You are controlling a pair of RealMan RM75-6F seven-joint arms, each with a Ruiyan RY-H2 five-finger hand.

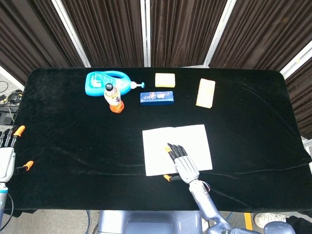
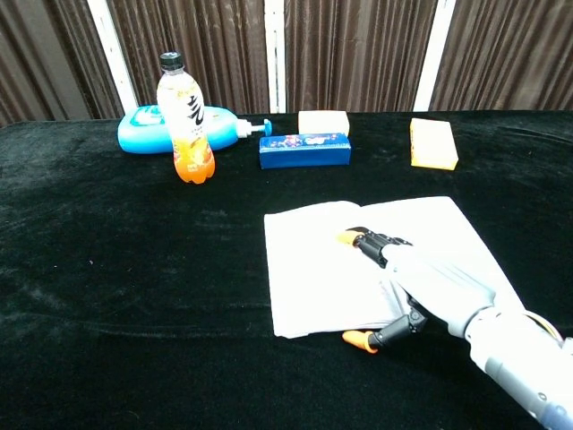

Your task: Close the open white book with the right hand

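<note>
Black velvet-like table (image 1: pixel 63 146) carries the white book (image 1: pixel 161 141), open flat, matte rectangular pages, near-centre. Right hand (image 1: pixel 183 165), grey shell with orange-tipped fingers (image 2: pixel 347 238), lies flat and spread on the pages, gripping nothing; thumb reaches past the near edge.

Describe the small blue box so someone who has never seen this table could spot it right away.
Look along the far side of the black table, just right of the big blue jug lying flat. The blue box sits in front of the pale yellow block; it is the only dark blue, long flat carton.
</note>
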